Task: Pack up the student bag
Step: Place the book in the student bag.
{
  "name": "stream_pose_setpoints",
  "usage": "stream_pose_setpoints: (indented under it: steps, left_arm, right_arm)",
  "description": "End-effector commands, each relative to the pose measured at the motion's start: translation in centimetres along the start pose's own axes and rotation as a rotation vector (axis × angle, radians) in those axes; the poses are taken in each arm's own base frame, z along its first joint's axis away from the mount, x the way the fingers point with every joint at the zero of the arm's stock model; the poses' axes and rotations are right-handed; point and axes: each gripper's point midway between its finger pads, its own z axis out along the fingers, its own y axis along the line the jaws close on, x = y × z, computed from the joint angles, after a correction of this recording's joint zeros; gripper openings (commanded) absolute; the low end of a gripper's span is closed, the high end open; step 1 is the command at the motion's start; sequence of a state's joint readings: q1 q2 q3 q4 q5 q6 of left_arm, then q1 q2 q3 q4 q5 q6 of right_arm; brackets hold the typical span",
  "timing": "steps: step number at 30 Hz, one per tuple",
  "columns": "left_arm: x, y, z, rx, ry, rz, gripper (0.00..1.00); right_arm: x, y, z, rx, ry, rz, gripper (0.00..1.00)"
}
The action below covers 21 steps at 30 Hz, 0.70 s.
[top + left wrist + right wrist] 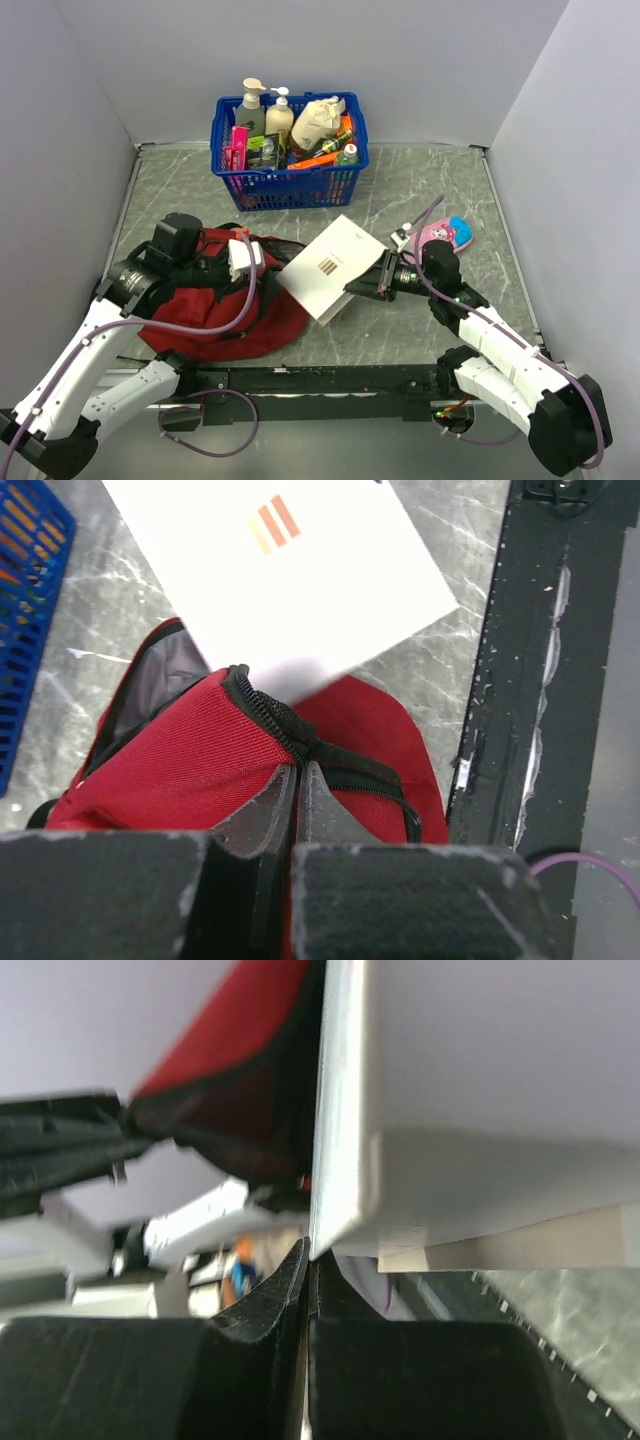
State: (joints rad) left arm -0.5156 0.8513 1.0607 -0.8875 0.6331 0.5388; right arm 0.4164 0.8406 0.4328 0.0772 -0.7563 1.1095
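Observation:
The student bag [215, 310] is a dark-red backpack lying at the near left; it also shows in the left wrist view [170, 765]. My left gripper [298, 768] is shut on the bag's black zipper edge [285, 725] and holds it up. A white book [332, 265] with orange stripes hangs tilted just right of the bag's mouth. My right gripper [362, 285] is shut on the book's cover edge [340, 1160], with the pages sagging open beside it. The book's corner [300, 580] sits over the bag's opening in the left wrist view.
A blue plastic basket [290, 180] of bottles and packets stands at the back centre. A pink and blue case [447, 234] lies at the right behind my right arm. A black rail [330, 378] runs along the near edge. Grey walls close in on three sides.

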Motion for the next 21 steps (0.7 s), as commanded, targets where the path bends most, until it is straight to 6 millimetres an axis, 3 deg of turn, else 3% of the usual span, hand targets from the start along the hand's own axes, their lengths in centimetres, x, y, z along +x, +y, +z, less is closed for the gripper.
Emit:
stream_pose_setpoints:
  steps: [1,9,14,21]
  left_arm:
    - [-3.4,0.5,-1.8,-0.056,-0.098,0.109,0.01]
    - [-3.8,0.9,-2.3,-0.071,-0.085,0.135,0.01]
    - [-3.9,0.7,-2.1,-0.054,-0.092,0.135,0.01]
    - [-3.6,0.6,-1.8,-0.040,-0.092,0.119,0.01]
  right_arm:
    - [1.6,4.3,-0.8,-0.188,0.152,-0.097,0.00]
    - [1.6,6.8,-0.1,-0.307,0.243,-0.064,0.00]
    - [2.2,7.6,1.9,-0.326,0.294,-0.049,0.00]
    - [1.4,8.8,5.2,-0.334,0.203,-0.037,0.00]
